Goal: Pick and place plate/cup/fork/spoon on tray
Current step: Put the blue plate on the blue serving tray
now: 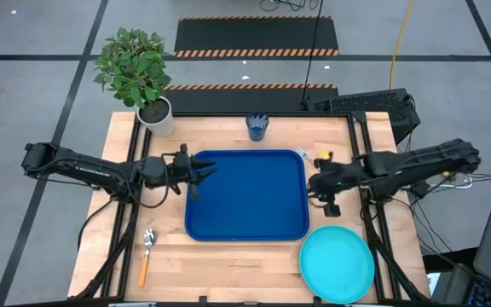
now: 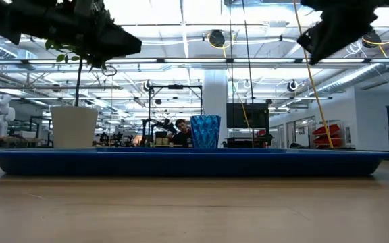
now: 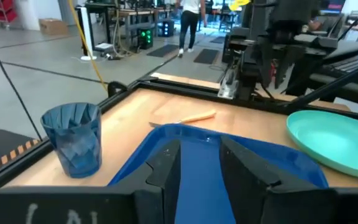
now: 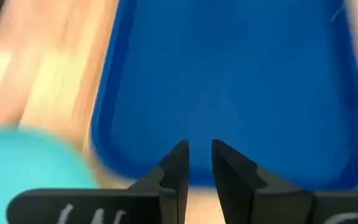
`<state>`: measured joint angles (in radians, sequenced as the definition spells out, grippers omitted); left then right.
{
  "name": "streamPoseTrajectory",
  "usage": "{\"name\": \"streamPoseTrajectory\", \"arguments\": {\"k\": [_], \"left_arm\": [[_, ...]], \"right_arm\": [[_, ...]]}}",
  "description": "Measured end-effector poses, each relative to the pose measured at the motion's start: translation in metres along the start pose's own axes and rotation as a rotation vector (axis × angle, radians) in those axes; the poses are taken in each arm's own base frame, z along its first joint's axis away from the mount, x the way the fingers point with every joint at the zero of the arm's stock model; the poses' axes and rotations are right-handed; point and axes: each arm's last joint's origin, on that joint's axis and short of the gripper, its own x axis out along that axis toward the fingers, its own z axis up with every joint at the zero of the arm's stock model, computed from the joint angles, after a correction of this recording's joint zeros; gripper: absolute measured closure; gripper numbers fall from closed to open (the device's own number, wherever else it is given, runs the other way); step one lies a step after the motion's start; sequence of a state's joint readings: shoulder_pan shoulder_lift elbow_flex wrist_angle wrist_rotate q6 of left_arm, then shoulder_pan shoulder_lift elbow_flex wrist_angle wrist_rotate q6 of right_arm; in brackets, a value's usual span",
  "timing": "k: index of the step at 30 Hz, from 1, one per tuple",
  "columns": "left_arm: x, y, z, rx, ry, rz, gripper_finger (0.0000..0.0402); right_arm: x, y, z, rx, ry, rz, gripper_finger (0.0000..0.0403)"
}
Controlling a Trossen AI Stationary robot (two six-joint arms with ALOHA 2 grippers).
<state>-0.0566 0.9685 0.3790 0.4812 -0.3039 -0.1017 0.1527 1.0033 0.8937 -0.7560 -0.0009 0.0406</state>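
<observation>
While both arms hang above the wooden table [image 1: 228, 256], nothing sits on the dark blue tray [image 1: 245, 205], which lies in the middle with its bed bare. Over the tray's left edge the left gripper [image 1: 201, 173] hovers with its fingers apart and empty. Opposite it, just off the tray's right edge, the right gripper [image 1: 314, 182] hovers; its fingers look close together with a narrow gap, though the wrist view is blurred. Near the table's front right corner lies the turquoise plate [image 1: 337, 264], just beside the tray. Behind the tray stands the blue cup [image 1: 257, 127], and the fork [image 1: 305, 156] lies by the tray's far right corner. At front left lies the spoon [image 1: 146, 254]. A potted plant [image 1: 139, 77] occupies the far left corner.
</observation>
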Motion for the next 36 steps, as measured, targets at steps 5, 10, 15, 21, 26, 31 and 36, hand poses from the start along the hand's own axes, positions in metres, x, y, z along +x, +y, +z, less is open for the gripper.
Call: {"name": "streamPoseTrajectory", "arguments": {"k": [5, 10, 15, 21, 26, 31, 36], "left_arm": [[0.000, 0.000, -0.003, -0.003, 0.018, 0.002, 0.0289], [0.000, -0.001, -0.003, 0.002, 0.018, -0.002, 0.0289], [-0.001, -0.001, -0.003, -0.003, 0.018, -0.003, 0.0289], [-0.001, -0.004, -0.003, -0.005, 0.018, -0.019, 0.0289], [-0.003, -0.008, -0.004, -0.003, 0.020, -0.042, 0.0289], [-0.004, -0.011, -0.004, 0.000, 0.020, -0.048, 0.0289], [-0.004, -0.011, -0.004, 0.000, 0.020, -0.045, 0.0289]], "right_arm": [[0.012, 0.011, 0.003, -0.017, 0.305, 0.043, 0.0339], [0.032, 0.035, -0.007, -0.017, 0.448, 0.169, 0.0339], [0.058, 0.060, -0.018, -0.048, 0.549, 0.217, 0.0339], [0.078, 0.071, -0.023, -0.049, 0.623, 0.198, 0.0339], [0.081, 0.070, -0.023, -0.056, 0.623, 0.157, 0.0339], [0.082, 0.069, -0.021, -0.059, 0.601, 0.142, 0.0339], [0.086, 0.070, -0.019, -0.055, 0.544, 0.159, 0.0339]]}}
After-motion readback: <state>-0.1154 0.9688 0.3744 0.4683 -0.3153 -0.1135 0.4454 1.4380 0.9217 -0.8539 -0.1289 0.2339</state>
